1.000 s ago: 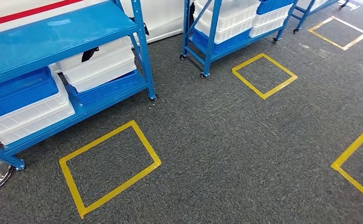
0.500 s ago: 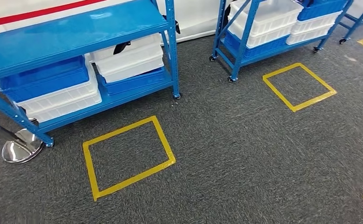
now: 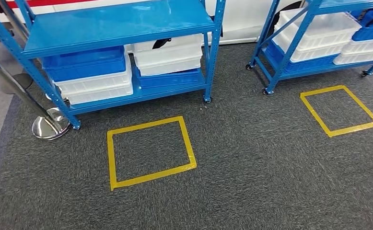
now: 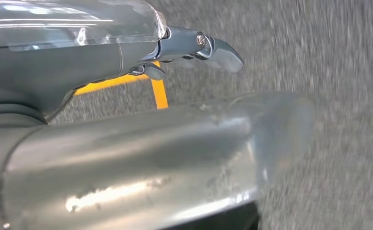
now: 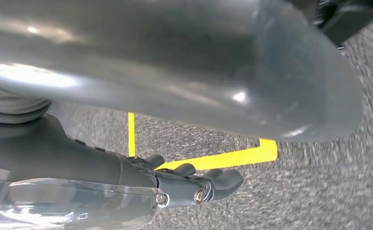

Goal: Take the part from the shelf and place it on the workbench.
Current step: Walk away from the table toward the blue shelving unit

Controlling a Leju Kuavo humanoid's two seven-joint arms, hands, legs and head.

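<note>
The near blue shelf (image 3: 117, 21) stands ahead on the left, with stacked white and blue bins on its lower level. A dark object (image 3: 161, 43) lies on the top white bin (image 3: 170, 53) under the shelf board; I cannot tell what it is. My left hand (image 4: 141, 143) hangs over the grey carpet with its fingers (image 4: 208, 45) stretched out and nothing in it. My right hand (image 5: 175, 62) also hangs over the carpet, its fingers (image 5: 208, 184) extended and holding nothing.
A yellow tape square (image 3: 151, 151) marks the carpet in front of the near shelf. A second blue shelf (image 3: 290, 57) on wheels stands to the right, with another tape square (image 3: 340, 110) before it. A chrome post base (image 3: 50, 127) sits by the near shelf's left leg.
The camera has turned: the whole scene has slid to the right, so the near shelf and its tape square now sit near the middle of the head view.
</note>
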